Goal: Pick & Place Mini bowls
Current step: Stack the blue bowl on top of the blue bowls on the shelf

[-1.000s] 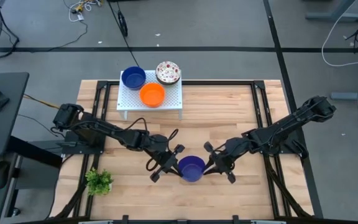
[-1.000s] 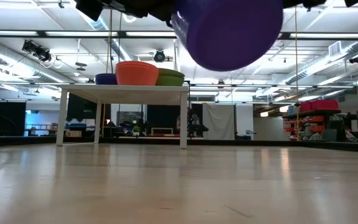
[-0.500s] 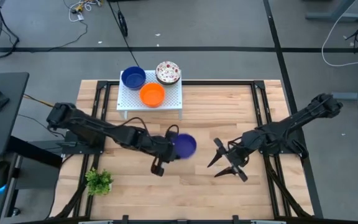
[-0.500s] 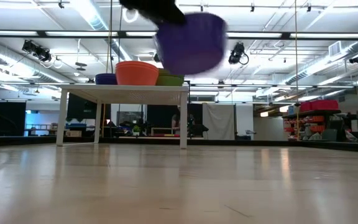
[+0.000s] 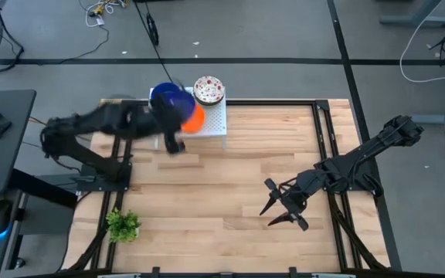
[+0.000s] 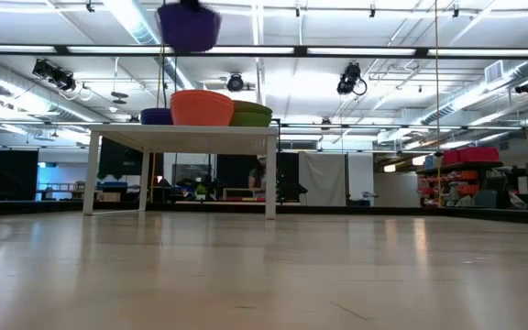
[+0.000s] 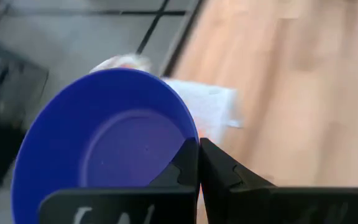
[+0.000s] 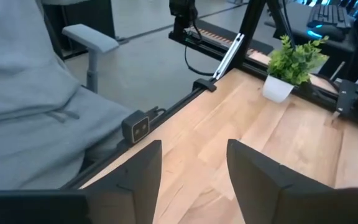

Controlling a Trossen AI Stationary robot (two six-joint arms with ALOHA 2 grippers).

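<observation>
My left gripper (image 5: 182, 117) is shut on a solid blue mini bowl (image 5: 172, 99), which it holds in the air above the white perforated rack (image 5: 211, 130) at the table's far left. In the low view this bowl (image 6: 189, 26) hangs high above the rack (image 6: 181, 137). Three more mini bowls rest on their bases on the rack: an orange one (image 6: 202, 107), a blue one (image 6: 157, 116) and a speckled one (image 5: 208, 90). My right gripper (image 5: 278, 207) stands open over the table's near right, with nothing between its fingers. My left gripper pinches the blue bowl's rim (image 7: 190, 144), one finger (image 7: 182, 171) inside the bowl and the other (image 7: 219, 171) outside its wall. The bowl is lifted clear, its mouth facing up, above the rack.
A small green plant in a white pot (image 5: 122, 225) stands at the table's near left corner. A black frame (image 5: 327, 139) runs around the tabletop. In the right wrist view a person's grey sleeve (image 8: 36, 112) shows beyond the table's edge.
My right gripper has opened, let go of the blue bowl and drawn back toward the table's right edge. My left gripper has carried the bowl from the table's near middle up and toward the far left, until it hangs above the rack.
</observation>
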